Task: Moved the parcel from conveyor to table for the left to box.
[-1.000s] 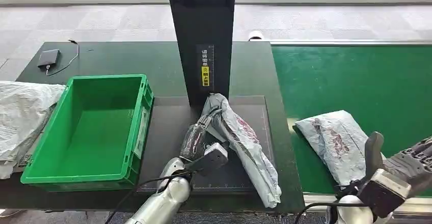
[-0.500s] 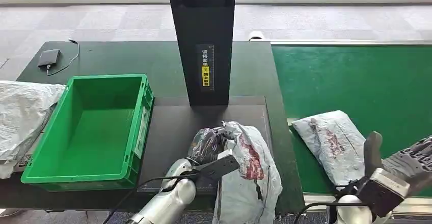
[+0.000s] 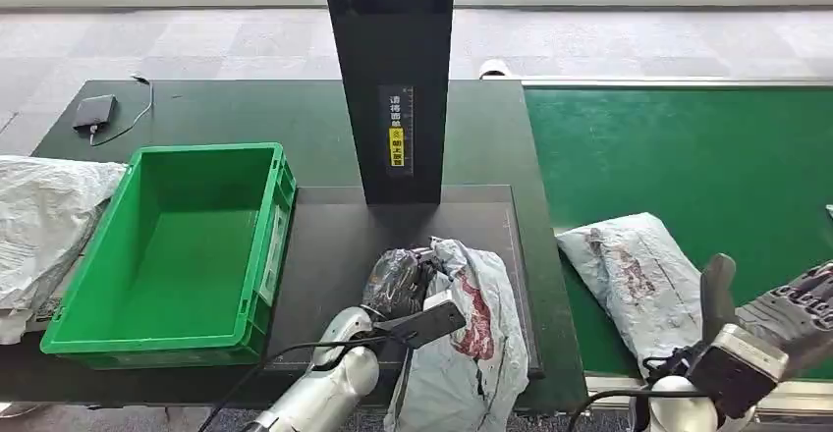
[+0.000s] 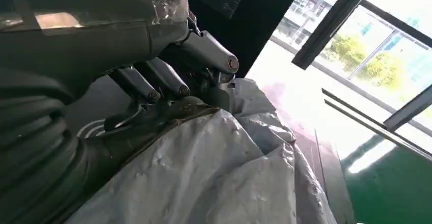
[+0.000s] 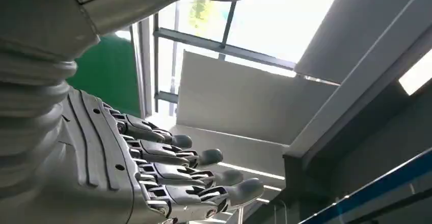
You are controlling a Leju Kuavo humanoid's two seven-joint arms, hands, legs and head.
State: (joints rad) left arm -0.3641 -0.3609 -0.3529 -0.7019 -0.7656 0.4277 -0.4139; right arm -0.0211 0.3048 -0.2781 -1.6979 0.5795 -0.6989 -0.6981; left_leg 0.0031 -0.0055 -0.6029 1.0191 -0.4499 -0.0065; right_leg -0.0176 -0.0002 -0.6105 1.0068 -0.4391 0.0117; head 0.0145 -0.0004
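Observation:
A grey plastic parcel with red print [image 3: 470,339] hangs over the front of the dark mat, and my left hand [image 3: 396,285] grips its upper end. In the left wrist view the fingers [image 4: 173,81] curl into the crumpled grey wrap [image 4: 219,168]. A second grey parcel [image 3: 634,275] lies on the green conveyor [image 3: 688,157] at its near left edge. My right hand [image 3: 776,324] hovers at the lower right, near that parcel, fingers apart and holding nothing; the right wrist view shows its fingers [image 5: 188,178] spread against windows. The green box [image 3: 177,250] stands empty on the left.
A black scanner post [image 3: 393,79] rises behind the mat [image 3: 334,245]. A crumpled grey bag [image 3: 39,226] lies left of the box. A small black device with a cable [image 3: 93,113] sits at the table's far left corner.
My left hand pulled the parcel from beside the post toward the table's front edge, where it now droops lower. The conveyor parcel drifted slightly left. My right hand barely moved.

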